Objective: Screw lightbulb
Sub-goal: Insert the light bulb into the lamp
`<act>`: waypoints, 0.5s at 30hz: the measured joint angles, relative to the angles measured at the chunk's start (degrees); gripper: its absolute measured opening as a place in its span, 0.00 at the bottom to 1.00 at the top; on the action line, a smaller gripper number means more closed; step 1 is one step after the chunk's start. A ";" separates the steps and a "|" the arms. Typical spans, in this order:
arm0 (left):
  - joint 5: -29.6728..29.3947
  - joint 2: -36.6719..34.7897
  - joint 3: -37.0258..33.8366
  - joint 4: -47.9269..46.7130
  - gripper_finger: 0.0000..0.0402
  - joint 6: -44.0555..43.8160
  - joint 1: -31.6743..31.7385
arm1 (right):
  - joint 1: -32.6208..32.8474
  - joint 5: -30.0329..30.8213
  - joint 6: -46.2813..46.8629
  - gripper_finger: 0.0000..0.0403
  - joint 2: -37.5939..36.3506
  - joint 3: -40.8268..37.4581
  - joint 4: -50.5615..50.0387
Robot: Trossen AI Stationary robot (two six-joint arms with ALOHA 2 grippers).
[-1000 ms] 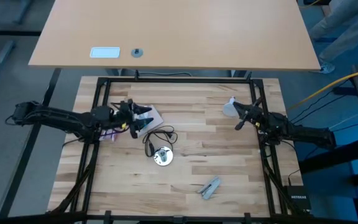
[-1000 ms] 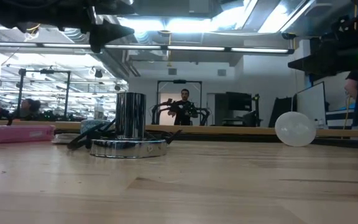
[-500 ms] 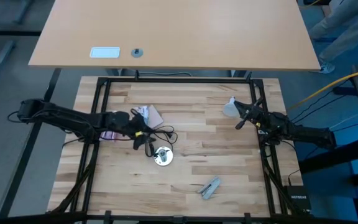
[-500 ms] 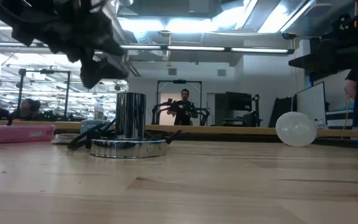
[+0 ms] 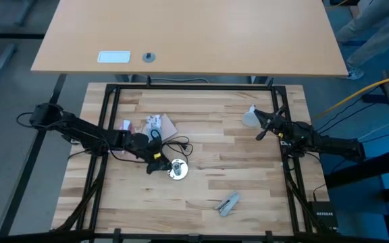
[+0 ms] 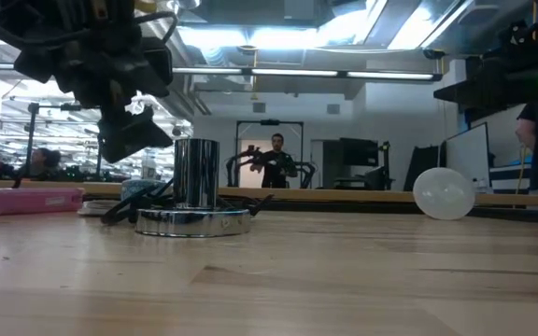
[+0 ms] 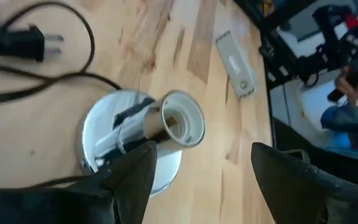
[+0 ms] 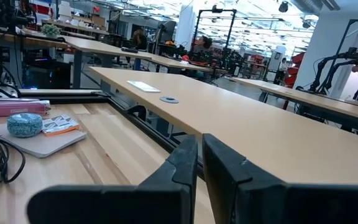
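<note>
Above the chrome lamp socket (image 7: pixel 166 124), my left gripper (image 7: pixel 197 168) hovers partly open and empty, lined up to steady it; right gripper (image 8: pixel 199 168), shut and empty, waits beside the lightbulb (image 5: pixel 249 118).

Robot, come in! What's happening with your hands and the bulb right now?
Left gripper open, above lamp socket. Right gripper shut, empty, beside lightbulb. Lightbulb lying on table, untouched. Nothing in the way.

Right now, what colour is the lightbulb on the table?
Frosted white. The lightbulb shows best in the low view, resting on the wooden table.
</note>
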 joint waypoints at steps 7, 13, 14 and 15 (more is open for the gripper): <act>-2.60 -1.63 0.06 -7.57 0.64 2.89 2.83 | 0.00 -0.01 0.02 0.08 -0.02 0.04 -0.97; -2.96 -5.13 0.06 -19.07 0.64 4.25 8.99 | 0.00 -0.02 0.00 0.08 0.00 0.07 -1.33; -3.12 -5.42 0.06 -20.99 0.64 4.25 9.97 | 0.00 -0.02 0.01 0.08 0.00 0.07 -1.32; -3.17 -5.71 0.06 -22.49 0.64 4.29 10.92 | 0.00 -0.02 0.00 0.08 0.00 0.07 -1.33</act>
